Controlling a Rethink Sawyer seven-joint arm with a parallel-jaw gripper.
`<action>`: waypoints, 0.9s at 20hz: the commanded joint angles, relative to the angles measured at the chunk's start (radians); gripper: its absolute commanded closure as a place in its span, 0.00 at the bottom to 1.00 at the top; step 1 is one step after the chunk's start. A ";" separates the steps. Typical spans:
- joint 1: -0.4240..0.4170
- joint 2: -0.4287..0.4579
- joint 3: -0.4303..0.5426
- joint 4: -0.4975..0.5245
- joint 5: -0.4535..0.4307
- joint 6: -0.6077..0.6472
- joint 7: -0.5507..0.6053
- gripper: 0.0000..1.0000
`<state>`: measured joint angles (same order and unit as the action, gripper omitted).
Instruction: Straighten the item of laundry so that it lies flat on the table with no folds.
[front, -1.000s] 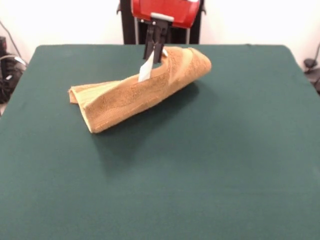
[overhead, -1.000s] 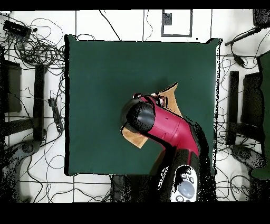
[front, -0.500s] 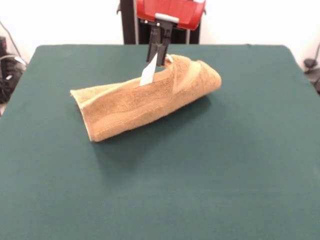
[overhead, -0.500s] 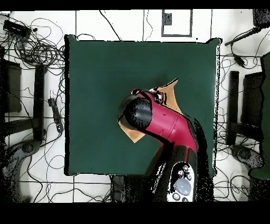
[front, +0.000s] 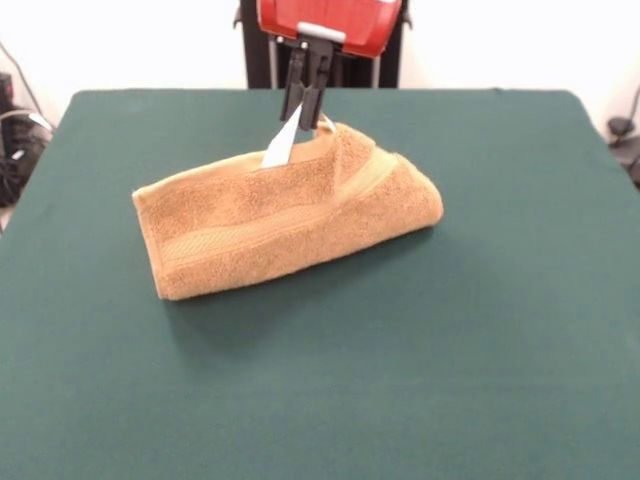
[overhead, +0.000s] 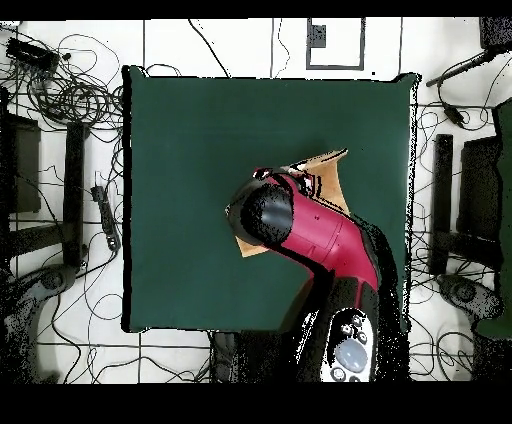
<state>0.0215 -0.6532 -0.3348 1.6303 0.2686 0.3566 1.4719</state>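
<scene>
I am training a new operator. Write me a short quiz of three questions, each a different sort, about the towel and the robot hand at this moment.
1. True or false: the towel lies flat on the table with no folds.
2. Multiple choice: the hand grips the towel at
A) its far upper edge, beside the white tag
B) its near lower edge
C) nowhere; it hangs clear of it
3. Short answer: in the overhead view, what covers most of the towel?

Key
1. False: it is doubled over, with its far edge lifted.
2. A
3. The red and black arm; only bits of towel show beside it.
</scene>
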 joint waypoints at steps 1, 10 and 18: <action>0.008 0.031 0.055 -0.007 0.054 0.055 0.269 1.00; -0.026 0.031 0.095 0.021 0.053 -0.006 0.247 1.00; -0.014 0.040 0.088 0.006 0.050 0.004 0.250 1.00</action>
<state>0.0036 -0.6275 -0.3347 1.6296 0.2703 0.3566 1.4719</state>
